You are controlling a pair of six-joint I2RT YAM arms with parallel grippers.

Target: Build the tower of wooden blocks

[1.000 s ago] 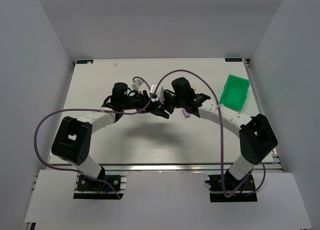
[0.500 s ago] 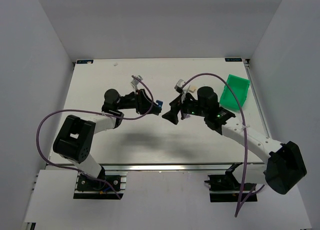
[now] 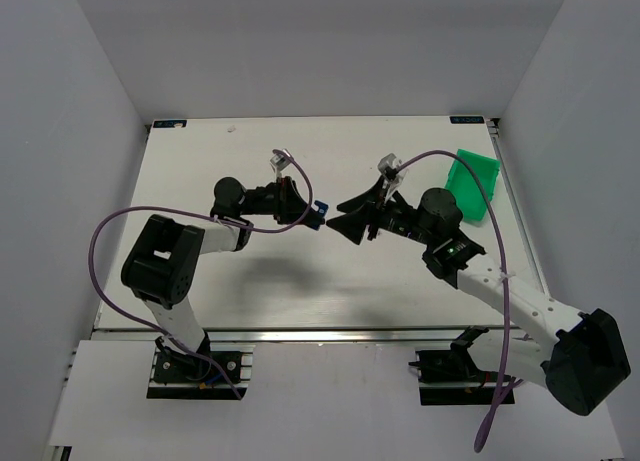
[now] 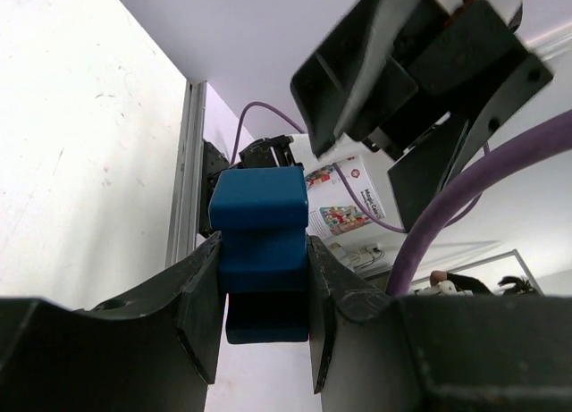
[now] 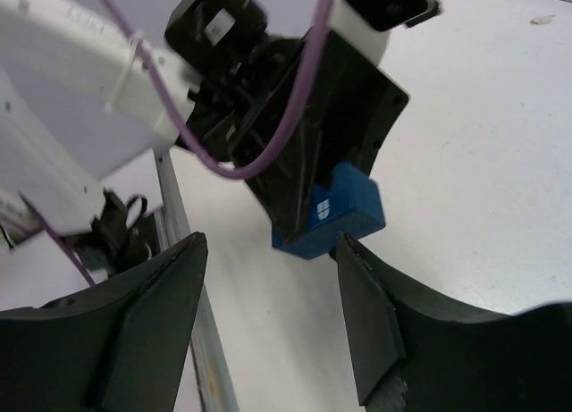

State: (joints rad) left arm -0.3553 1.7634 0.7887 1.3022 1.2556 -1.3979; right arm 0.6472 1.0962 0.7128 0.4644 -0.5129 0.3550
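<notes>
A dark blue block (image 4: 259, 238) sits clamped between the two fingers of my left gripper (image 4: 261, 251), which is shut on it. From above, that block (image 3: 318, 214) sticks out of the left gripper (image 3: 310, 212) over the middle of the table. My right gripper (image 3: 343, 224) faces it from the right, a short gap away. In the right wrist view the blue block (image 5: 344, 211) carries a small white mark and lies just beyond my open right gripper (image 5: 268, 309), close to its right finger (image 5: 371, 327). Nothing is between the right fingers. No other blocks are visible.
A bright green plastic bin (image 3: 471, 185) stands at the table's right side, behind the right arm. Purple cables loop over both arms. The white table (image 3: 200, 161) has metal rails along its near edge (image 3: 330, 333).
The right arm has pulled back to the right and its gripper has turned to face the left one. A purple block seen beside the grippers earlier is gone from view. The left gripper keeps the blue block.
</notes>
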